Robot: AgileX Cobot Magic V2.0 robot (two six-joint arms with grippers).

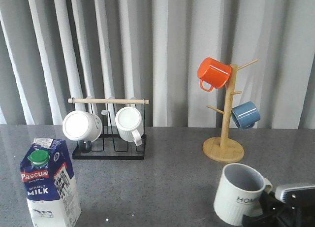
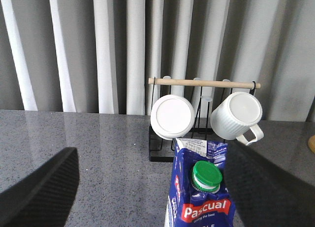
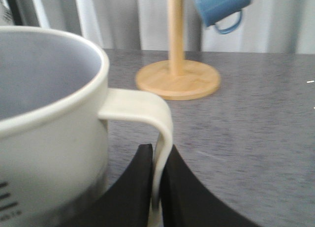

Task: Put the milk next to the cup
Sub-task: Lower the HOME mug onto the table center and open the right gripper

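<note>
Front view shows the grey table (image 1: pixel 162 178) with the milk (image 1: pixel 49 185), a tall Pascual carton with a green cap (image 1: pixel 38 157), standing upright at about 8 o'clock, well apart from the ribbed HOME cup (image 1: pixel 239 194) at about 4 o'clock. Behind, a black rack (image 1: pixel 109 150) holds two white mugs at 10 o'clock, and a wooden mug tree (image 1: pixel 224 138) carries an orange and a blue mug at 2 o'clock. The left gripper (image 2: pixel 147 187) is spread wide, its dark fingers (image 2: pixel 42 187) still short of the carton and not yet touching it. The right gripper (image 3: pixel 155 187) is pinched on the cup's handle (image 3: pixel 147 118). The carton probably handles stiff but squeezable, perhaps heavy if full and top-heavy; a firm hold across the flat mid-body sides, below the cap, looks safest.
</note>
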